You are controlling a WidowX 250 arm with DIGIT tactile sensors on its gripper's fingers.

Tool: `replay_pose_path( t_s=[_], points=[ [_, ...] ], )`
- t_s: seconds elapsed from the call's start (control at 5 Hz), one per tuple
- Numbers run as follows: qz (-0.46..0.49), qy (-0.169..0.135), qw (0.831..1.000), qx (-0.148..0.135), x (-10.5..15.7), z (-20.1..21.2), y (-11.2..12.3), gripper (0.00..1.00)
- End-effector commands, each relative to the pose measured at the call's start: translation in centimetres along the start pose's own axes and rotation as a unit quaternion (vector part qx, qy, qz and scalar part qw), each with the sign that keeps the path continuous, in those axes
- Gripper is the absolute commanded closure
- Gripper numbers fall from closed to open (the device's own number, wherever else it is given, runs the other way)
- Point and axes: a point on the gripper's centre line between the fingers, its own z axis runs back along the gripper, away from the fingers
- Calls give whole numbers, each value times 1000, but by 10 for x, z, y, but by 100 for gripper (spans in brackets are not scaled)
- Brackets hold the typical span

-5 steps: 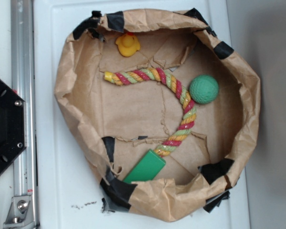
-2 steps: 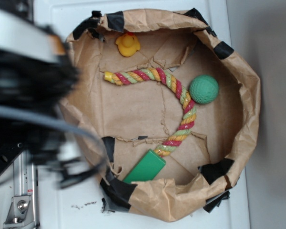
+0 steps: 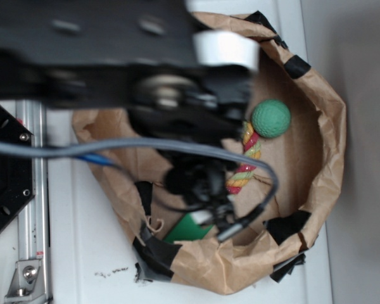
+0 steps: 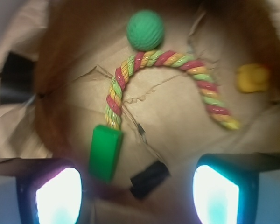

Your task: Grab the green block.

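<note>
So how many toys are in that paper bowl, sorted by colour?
Green: 2, the block and the ball
Yellow: 1, the duck
Multicoloured: 1, the rope
Total: 4

Black blurred arm [image 3: 114, 57] with a white band, grey and blue cables.
</note>
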Motion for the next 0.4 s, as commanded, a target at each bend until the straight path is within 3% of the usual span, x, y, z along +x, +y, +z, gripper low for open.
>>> replay_pose_path(
  t_s=[0.0,0.2],
  points=[
    [65,5,998,-7,-7,-61,-10,0],
    [48,32,997,-44,-15,-76,-27,0]
  ],
)
